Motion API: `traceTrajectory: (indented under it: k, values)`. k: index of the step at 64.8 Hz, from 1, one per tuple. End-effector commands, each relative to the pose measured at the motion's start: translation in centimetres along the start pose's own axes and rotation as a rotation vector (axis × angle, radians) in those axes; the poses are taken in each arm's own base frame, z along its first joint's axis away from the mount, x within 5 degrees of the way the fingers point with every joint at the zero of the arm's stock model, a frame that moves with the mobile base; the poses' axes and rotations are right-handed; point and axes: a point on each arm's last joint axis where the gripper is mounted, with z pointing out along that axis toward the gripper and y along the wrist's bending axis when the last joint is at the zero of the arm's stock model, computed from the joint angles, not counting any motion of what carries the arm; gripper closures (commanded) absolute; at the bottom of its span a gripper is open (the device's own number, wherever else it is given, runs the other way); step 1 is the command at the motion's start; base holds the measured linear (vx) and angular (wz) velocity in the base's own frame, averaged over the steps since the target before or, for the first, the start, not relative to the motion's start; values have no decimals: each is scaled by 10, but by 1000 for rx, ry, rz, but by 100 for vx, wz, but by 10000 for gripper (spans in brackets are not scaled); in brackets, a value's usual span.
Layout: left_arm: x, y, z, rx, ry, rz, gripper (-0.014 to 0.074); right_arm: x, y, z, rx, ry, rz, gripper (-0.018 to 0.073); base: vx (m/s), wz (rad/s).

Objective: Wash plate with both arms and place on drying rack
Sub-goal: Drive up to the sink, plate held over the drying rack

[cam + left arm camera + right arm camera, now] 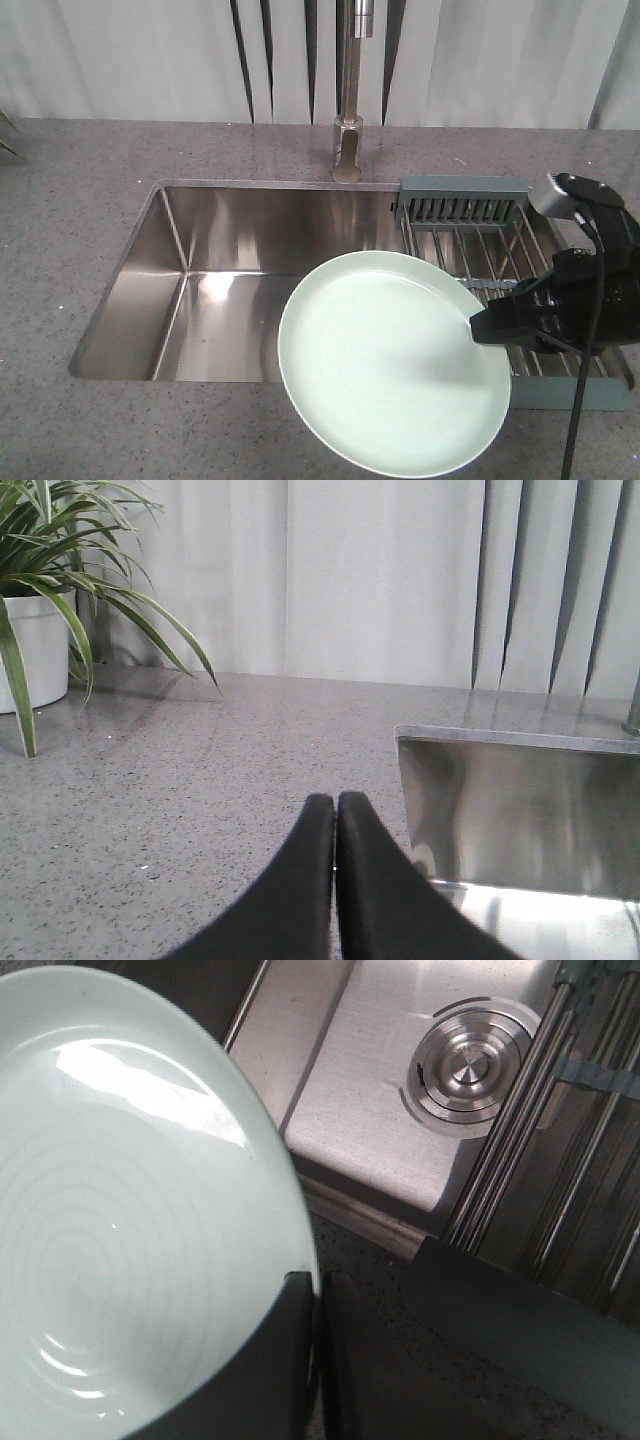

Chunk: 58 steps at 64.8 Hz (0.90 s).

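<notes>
The right hand [482, 328] clamped the mint-green plate [380, 365] by its rim above the sink [200, 300] front edge, beside the drying rack [465, 215]; the left hand [335, 815] hung pressed together over the surface [150, 800].

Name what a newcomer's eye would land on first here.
The mint-green plate stands out, held by its rim in the right gripper over the sink's front edge. The drying rack spans the sink's right end. The left gripper is shut over the counter.
</notes>
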Motion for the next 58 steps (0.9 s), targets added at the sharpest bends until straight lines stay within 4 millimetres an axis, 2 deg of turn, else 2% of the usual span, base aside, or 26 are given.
traceTrajectory:
  k: [1, 58]
  values:
    - [-16, -1, -3, 9, -111, -11, 603, -8, 8, -10, -23, -75, -9, 568, 4, -7]
    - [-16, -1, -3, 9, -111, -11, 603, -8, 8, -10, -23, -75, -9, 568, 5, -4]
